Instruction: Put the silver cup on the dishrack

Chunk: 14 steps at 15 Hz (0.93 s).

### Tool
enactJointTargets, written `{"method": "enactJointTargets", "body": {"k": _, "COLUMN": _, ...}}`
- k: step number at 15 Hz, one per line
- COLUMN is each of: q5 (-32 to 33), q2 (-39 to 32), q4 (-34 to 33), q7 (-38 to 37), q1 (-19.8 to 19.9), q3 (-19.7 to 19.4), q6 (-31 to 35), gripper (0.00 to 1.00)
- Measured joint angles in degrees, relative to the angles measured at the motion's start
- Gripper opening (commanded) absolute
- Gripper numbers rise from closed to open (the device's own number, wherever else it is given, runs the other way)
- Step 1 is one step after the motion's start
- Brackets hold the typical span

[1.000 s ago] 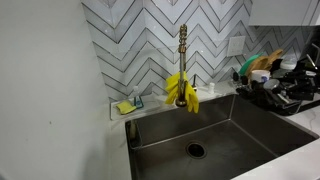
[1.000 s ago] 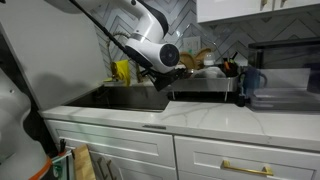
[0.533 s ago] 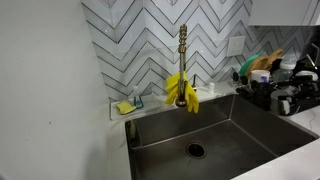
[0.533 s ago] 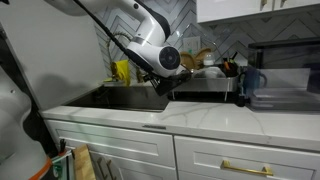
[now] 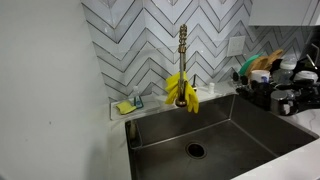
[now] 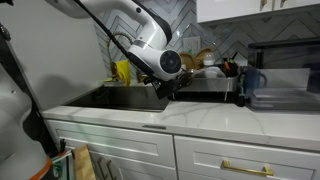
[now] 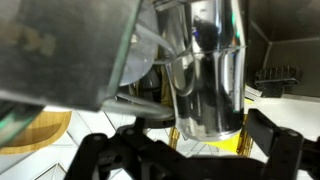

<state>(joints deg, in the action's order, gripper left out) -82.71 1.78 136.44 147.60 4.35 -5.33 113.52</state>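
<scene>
Cup (image 7: pixel 205 75) upright at centre of wrist view, black rack (image 7: pixel 275 76) at right behind. Gripper (image 7: pixel 190 148) at bottom, spread wide, fingers clear of cup on both sides.

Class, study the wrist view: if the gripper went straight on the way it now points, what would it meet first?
Most likely the silver cup, directly ahead of the gripper, whose jaws stand open on either side of it. How near it is cannot be judged here.
</scene>
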Motion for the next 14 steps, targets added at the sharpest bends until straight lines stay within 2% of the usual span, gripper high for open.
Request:
{"method": "enactJointTargets", "body": {"k": 3, "q5": 1.0, "q2": 0.9, "q4": -0.3, "q7": -1.2, "q1": -0.2, "q3": 0.4, "q6": 0.0, "gripper": 1.0}}
{"method": "enactJointTargets", "body": {"k": 5, "q5": 4.1, "q2": 2.1, "q4": -0.7, "q7": -4.0, "q1": -0.2, "q3": 0.9, "q6": 0.0, "gripper": 1.0}}
{"method": "enactJointTargets", "body": {"k": 14, "q5": 28.6, "q2": 10.9, "q4": -3.1, "q7": -24.9, "q1": -0.5, "q3": 3.5, "q6": 0.8, "gripper": 1.0}}
